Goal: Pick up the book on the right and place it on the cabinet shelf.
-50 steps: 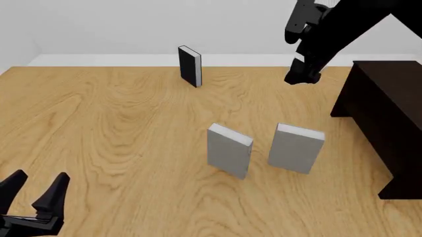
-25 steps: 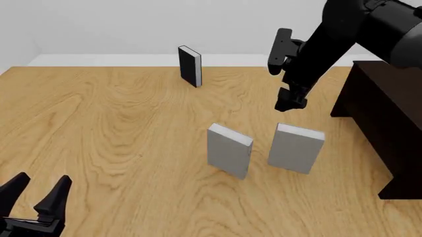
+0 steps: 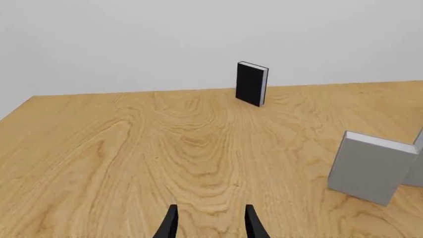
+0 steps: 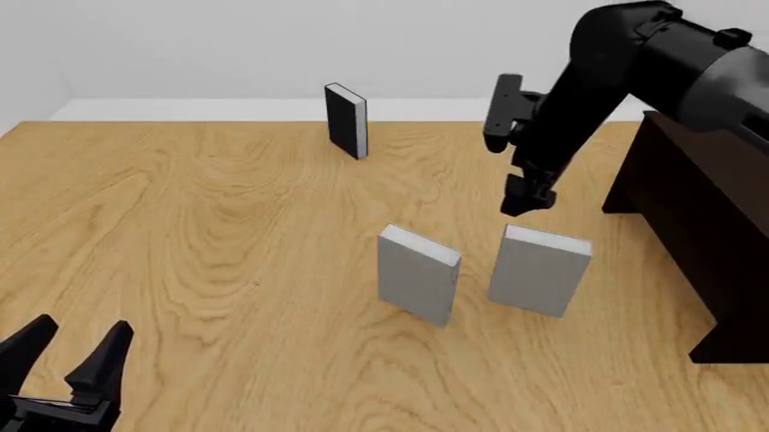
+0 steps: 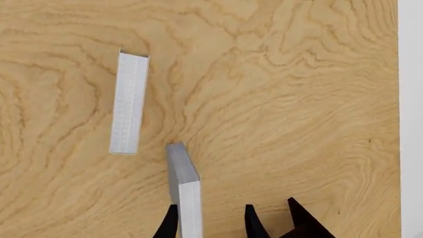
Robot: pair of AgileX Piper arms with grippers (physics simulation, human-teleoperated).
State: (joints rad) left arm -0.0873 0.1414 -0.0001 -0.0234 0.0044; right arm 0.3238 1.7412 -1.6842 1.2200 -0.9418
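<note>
Left tool (image 4: 67, 360): fingers spread, holding nothing, low over the desk (image 4: 216, 243), well nearer than the book (image 4: 539, 270). Book: upright on the desk, just beside the other grey book (image 4: 419, 274). Right tool (image 4: 529, 196): released, empty, poised just above the book. Cabinet (image 4: 703, 207): beside the book.

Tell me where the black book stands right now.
In the front view the black book stands upright at the table's far edge, left of centre, well behind the two grey books and far from both pincers.
</note>
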